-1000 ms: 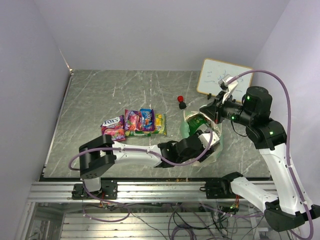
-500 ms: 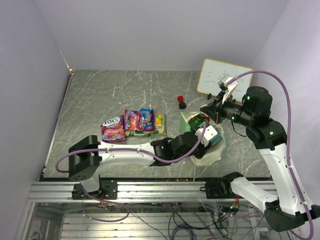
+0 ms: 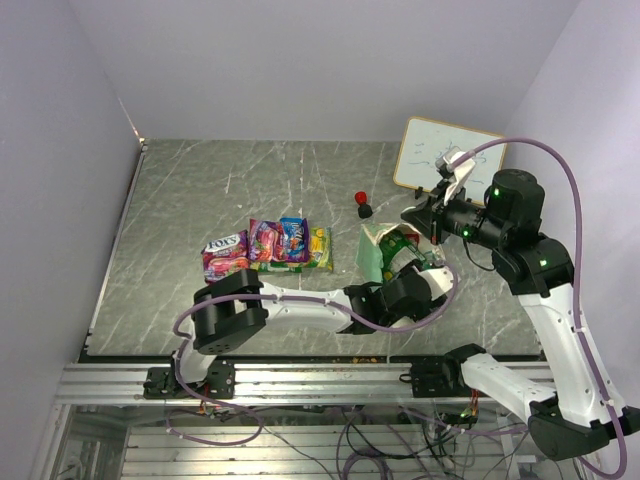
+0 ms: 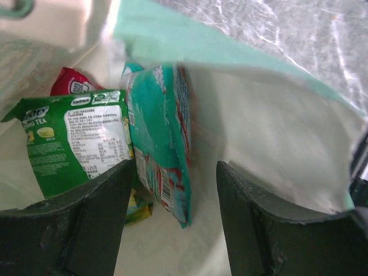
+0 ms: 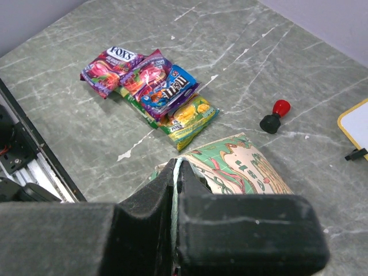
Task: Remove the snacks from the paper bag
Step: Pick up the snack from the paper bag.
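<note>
Several glossy crinkly packets (image 3: 268,247) are laid out on the grey table (image 3: 200,190). In the mint-green paper bag (image 3: 376,252), its rim pinched by the right gripper (image 5: 175,172), a teal packet (image 4: 161,138) and a green packet (image 4: 80,138), perhaps more, are left. The teal one is straddled by the spread-fingered left gripper (image 4: 172,172).
</note>
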You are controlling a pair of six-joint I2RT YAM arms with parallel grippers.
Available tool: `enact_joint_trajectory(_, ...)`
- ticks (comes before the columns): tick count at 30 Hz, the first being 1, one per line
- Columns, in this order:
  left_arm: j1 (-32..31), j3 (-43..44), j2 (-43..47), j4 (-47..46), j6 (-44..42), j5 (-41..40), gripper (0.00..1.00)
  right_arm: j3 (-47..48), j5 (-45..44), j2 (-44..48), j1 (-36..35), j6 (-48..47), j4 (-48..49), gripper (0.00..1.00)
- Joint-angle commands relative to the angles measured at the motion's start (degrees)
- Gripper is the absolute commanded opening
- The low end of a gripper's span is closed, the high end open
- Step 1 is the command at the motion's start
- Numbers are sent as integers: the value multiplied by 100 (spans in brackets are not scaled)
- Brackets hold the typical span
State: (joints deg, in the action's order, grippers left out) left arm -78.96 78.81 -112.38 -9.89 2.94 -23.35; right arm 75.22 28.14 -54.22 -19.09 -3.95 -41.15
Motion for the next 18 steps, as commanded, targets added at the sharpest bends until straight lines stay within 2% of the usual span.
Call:
enact_joint_trajectory(1, 1, 398, -322, 83, -337, -628, 70, 266, -73, 17, -9, -61, 82, 0)
enact_joint_trajectory(4, 20, 415, -480, 61, -507, -666, 69, 306, -119, 22, -14, -63, 74, 0)
enact_joint_trajectory(7, 55, 490, -590, 105, -595, -693, 63, 359, -177, 9, -8, -78, 47, 0)
enact_joint_trajectory(11, 181, 493, -566, 204, -584, -479, 36, 371, -324, 42, -7, -64, 81, 0)
enact_joint_trajectory(17, 231, 232, -62, 259, -439, -220, 8, 224, -867, 219, -9, -62, 321, 0)
enact_joint_trajectory(18, 239, 218, 19, 339, -376, -213, 7, 189, -941, 256, -13, -67, 403, 0)
